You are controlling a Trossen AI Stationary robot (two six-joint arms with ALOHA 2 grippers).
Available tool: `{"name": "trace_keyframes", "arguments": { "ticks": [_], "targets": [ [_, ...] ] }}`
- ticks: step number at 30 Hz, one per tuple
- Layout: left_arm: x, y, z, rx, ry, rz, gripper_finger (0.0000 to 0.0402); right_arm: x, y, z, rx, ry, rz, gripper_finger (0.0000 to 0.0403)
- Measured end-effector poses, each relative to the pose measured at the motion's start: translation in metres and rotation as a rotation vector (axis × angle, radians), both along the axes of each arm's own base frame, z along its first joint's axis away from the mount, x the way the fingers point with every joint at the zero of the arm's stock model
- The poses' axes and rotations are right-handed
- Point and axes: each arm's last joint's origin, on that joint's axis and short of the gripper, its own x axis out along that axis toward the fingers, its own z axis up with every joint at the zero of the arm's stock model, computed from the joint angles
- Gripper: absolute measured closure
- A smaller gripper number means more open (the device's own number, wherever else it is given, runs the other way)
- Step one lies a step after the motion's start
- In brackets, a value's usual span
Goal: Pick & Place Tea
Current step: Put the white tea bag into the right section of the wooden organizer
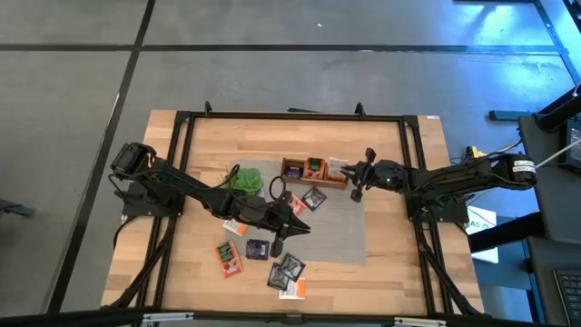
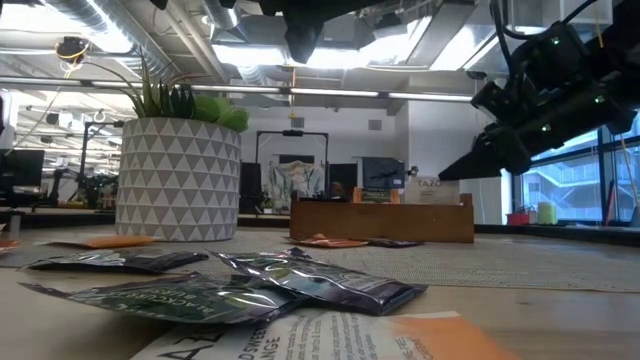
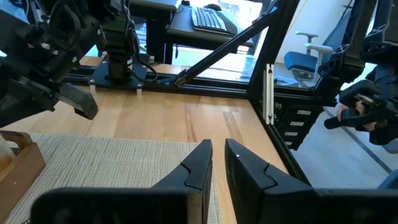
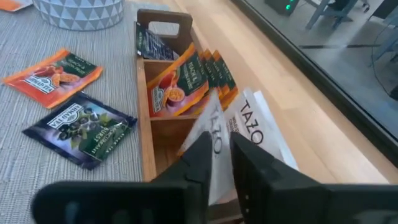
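Seemingly upright white sachet (image 4: 214,134), box (image 4: 147,118)

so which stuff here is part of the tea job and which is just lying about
Job:
- loose sachets on the table
- white sachets in the box, at the right tool
- orange sachets filed in the box
- wooden box
- left tool, over the mat

Lying about:
- potted plant
- grey mat
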Motion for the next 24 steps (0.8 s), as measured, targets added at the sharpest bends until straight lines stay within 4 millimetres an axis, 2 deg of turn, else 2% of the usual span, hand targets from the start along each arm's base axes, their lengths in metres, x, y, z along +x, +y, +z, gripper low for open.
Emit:
{"name": "trace_keyframes", "arguments": {
  "ticks": [8,24],
  "targets": [
    [0.0,0.0,-0.0001,0.0,0.001,0.0,0.0363,-0.0001,0.0001,-0.0001,-0.04,0.021,0.019,0.03],
    [-0.0001,0.0002,-0.0005,0.026,0.002,-0.005,0.0363,-0.0001,0.0001,-0.0002,-0.038,0.022,0.019,0.0298]
  ]
}}
